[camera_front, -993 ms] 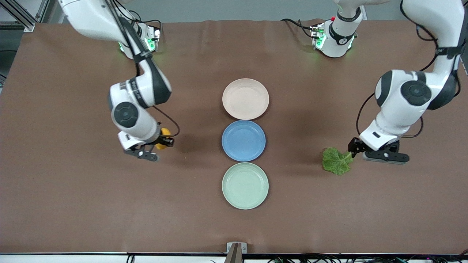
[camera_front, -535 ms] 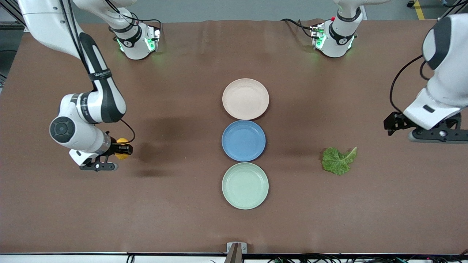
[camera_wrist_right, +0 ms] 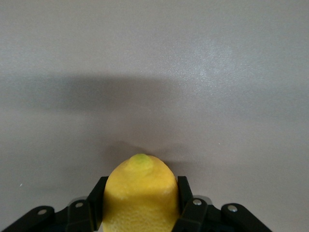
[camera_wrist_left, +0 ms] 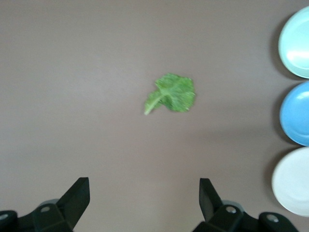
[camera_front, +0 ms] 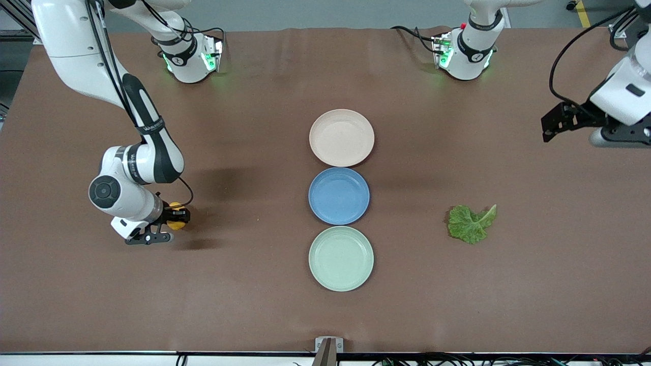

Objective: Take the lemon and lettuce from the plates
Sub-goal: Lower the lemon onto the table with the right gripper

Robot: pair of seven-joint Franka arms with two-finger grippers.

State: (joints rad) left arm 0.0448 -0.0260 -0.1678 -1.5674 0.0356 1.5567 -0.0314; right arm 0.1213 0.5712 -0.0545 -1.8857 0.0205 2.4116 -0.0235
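Right gripper point(camera_front: 170, 223), low over the counter point(camera_front: 254, 305) at the right arm's end, pinches the lemon point(camera_wrist_right: 140, 195); its wrist view alone shows both jaws pressing the fruit. Left gripper point(camera_wrist_left: 145, 200), jaws spread, hangs over the left arm's end. Lettuce point(camera_front: 470, 222) lies on the counter at 3 o'clock of the plates point(camera_front: 341, 258).

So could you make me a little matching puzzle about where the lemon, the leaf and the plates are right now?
Things:
1. lemon
2. lettuce
3. mint green plate
4. beige-pink plate

Places or states:
A. bare, farthest plate from the front camera
B. lying loose on the table toward the left arm's end
C. gripped between the fingers of the right gripper
D. bare, nearest plate to the front camera

Pairs: 1-C, 2-B, 3-D, 4-A
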